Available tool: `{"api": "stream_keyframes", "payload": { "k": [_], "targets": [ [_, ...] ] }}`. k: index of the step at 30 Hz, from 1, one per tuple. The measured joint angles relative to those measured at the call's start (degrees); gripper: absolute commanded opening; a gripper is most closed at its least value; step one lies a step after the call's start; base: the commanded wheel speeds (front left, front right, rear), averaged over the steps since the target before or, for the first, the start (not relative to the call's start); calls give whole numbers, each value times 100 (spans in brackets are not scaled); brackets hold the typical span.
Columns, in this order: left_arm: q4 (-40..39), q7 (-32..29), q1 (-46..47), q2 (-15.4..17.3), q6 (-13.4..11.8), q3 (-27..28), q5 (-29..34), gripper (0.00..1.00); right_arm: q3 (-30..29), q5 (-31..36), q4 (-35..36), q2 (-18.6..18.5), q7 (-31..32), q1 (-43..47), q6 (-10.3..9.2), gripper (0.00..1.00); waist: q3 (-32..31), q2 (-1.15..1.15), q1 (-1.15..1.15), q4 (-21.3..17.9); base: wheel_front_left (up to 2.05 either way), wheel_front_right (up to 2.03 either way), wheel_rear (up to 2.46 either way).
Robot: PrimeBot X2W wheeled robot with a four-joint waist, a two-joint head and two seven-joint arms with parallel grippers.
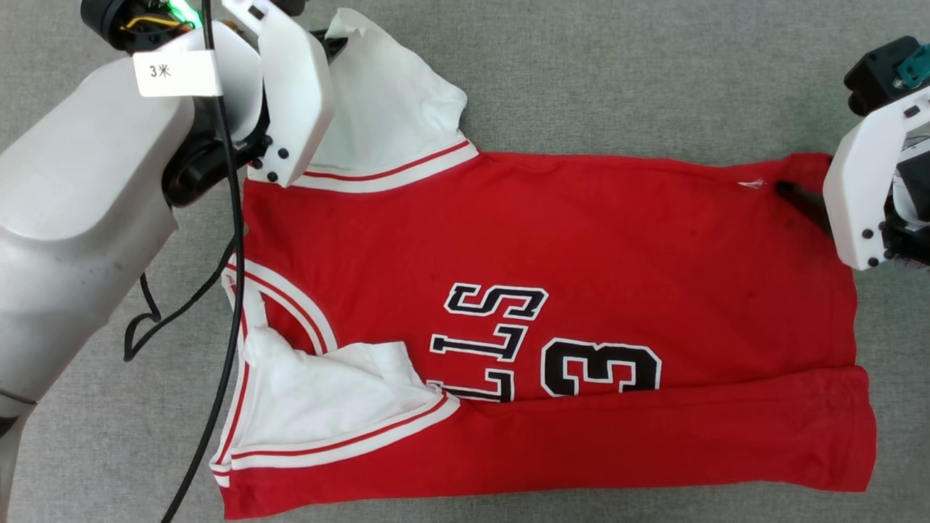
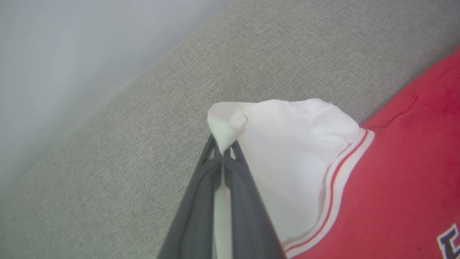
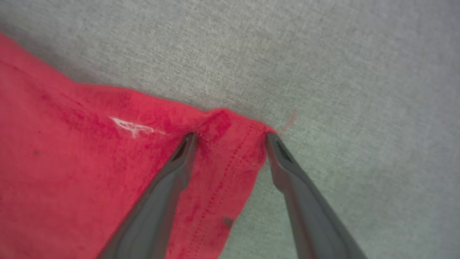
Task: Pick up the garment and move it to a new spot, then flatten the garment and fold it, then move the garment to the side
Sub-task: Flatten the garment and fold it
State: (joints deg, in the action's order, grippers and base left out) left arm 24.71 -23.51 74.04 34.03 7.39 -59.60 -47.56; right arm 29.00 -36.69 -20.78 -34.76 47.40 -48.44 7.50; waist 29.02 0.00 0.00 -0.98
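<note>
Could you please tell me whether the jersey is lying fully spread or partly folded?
Partly folded: the garment has its near edge turned over the front, hiding part of the lettering; the far sleeve is held up by its tip.

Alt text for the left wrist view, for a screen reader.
The left gripper is shut on the tip of the white sleeve of the garment. Its red body lies at right on a grey cloth surface.

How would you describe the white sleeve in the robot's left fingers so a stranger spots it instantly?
Find the red garment on the grey surface. In the head view, a white sleeve juts from its upper left onto the grey. Unlike the other sleeve, folded over the red, its tip is pinched between the left fingers.
</note>
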Motion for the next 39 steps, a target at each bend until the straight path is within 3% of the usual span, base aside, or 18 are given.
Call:
{"api": "stream_keyframes", "payload": {
  "k": [5, 6, 7, 14, 20, 27, 39],
  "targets": [
    [3, 78, 18, 7, 0, -22, 9, 0, 444, -78, -313, -68, -197, -133, -2, 100, 63, 0, -2, 53, 0, 0, 0],
    [16, 102, 17, 13, 0, -23, 8, 0, 516, -110, -356, -83, -276, -171, -2, 40, 60, 0, -2, 53, 0, 0, 0],
    [36, 119, 17, 18, 0, -24, 7, 0, 595, -118, -381, -102, -401, -185, -1, 0, 50, 0, -2, 51, 0, 0, 0],
    [158, 464, -202, 85, -7, 32, -79, 0, 816, -428, -686, -75, -1390, -209, 3, 0, -259, 0, -1, 23, 0, 0, 0],
    [-38, 716, -758, 377, -102, 47, -220, 0, 896, -672, -761, -185, -2164, 151, 3, 0, -752, 0, -1, 2, 0, 0, 0],
    [-656, 961, -1622, 767, -398, 29, -426, 0, 975, -835, -587, -360, -2783, 780, 3, 0, -1340, 0, -1, 44, 0, 0, 0],
    [-1760, 1300, -3292, 1435, -1070, -144, -870, 0, 745, -1043, 98, -656, -3158, 2277, 3, 0, -2097, 0, -1, 196, 0, 0, 0]
  ]
}}
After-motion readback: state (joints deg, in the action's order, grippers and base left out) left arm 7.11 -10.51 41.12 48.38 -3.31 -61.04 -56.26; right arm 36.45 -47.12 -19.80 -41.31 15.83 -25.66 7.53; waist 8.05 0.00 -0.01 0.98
